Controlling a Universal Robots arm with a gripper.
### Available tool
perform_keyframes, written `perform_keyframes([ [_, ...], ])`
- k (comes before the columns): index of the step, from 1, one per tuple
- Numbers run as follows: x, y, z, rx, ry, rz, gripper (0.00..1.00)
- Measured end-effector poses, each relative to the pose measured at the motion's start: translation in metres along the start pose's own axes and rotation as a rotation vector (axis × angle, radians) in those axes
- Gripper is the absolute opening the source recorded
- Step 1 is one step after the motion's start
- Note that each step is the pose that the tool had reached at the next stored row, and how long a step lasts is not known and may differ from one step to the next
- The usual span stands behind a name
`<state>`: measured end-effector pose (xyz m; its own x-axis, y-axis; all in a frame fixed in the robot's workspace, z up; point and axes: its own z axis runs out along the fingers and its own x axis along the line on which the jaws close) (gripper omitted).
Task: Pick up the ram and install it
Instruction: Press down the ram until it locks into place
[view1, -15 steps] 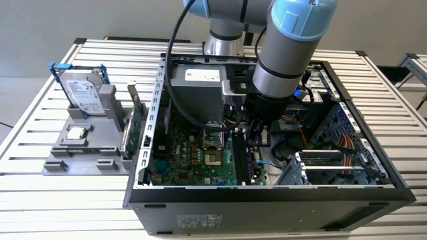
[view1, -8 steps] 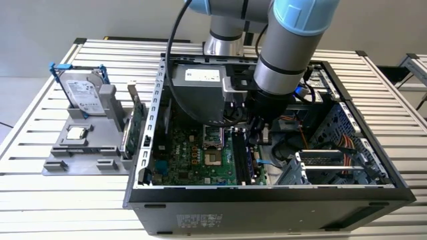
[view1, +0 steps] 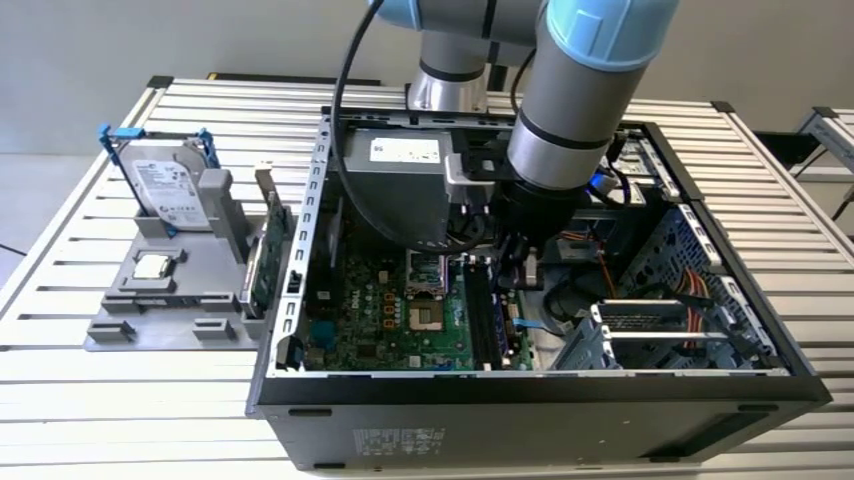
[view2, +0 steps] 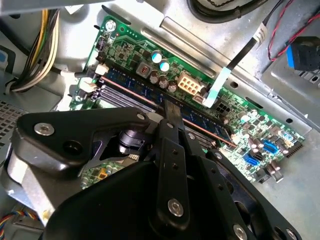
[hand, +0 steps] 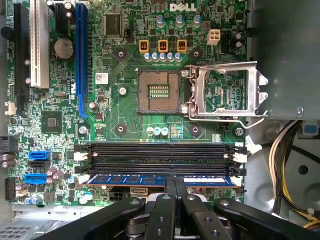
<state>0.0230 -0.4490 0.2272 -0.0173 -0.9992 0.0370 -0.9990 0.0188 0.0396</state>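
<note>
Seating the ram (hand: 160, 179) now: gripper (hand: 175, 186) clamped on its middle, stick sitting in the slot nearest the motherboard (hand: 125, 125) edge (two neighbouring slots bare), pick-up done, full latching I can't confirm from these views.

Grey-silver arm (view1: 567, 130) with pale blue joint caps, black cable, black screw-studded claw (hand: 175, 186).

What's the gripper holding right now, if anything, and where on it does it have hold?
The gripper is shut on the ram, pinching the middle of its long upper edge as it sits at a motherboard slot.
</note>
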Motion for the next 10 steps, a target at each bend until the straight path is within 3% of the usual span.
perform_keyframes([
  [10,0.0000,-0.0001,-0.0001,0.0000,0.0001,0.000,0.00],
])
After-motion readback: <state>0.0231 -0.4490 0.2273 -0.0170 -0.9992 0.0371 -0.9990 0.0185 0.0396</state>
